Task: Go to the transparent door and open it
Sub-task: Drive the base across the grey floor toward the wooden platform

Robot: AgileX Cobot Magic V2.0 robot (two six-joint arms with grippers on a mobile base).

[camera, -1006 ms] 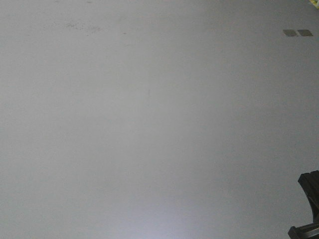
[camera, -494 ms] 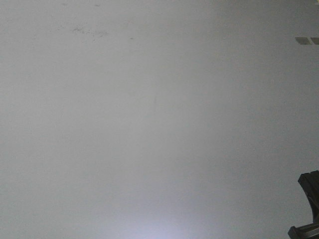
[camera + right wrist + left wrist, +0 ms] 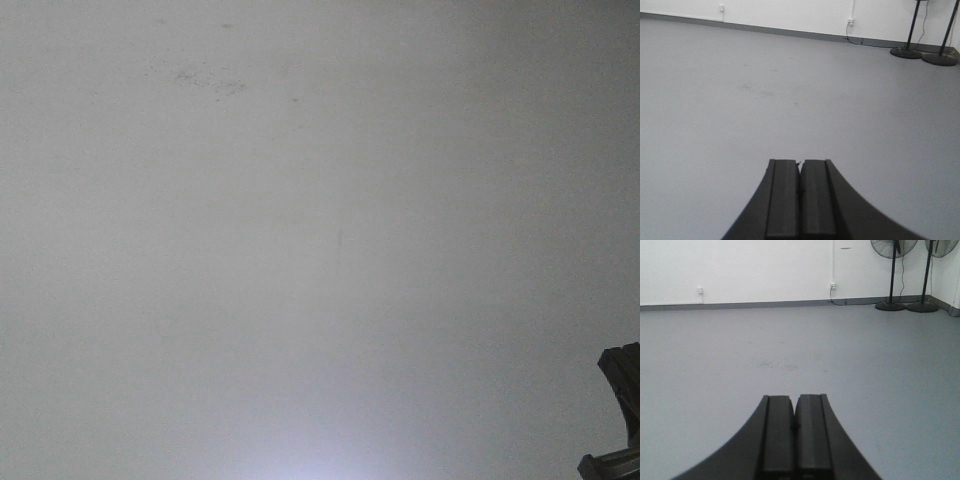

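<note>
**Facing bare floor, both end effectors closed**

Pressed pad against pad, the black left end effector (image 3: 795, 410) holds nothing; the black right end effector (image 3: 800, 167) is likewise closed and empty. Both sit at bottom centre of their wrist views, above smooth grey floor (image 3: 865, 365) with a faint scuffed patch (image 3: 771, 365). A white wall (image 3: 765, 265) with a grey skirting strip (image 3: 765, 304) crosses the top, and two black pedestal fans (image 3: 888, 246) stand at upper right. The transparent door appears in none of the views.
</note>
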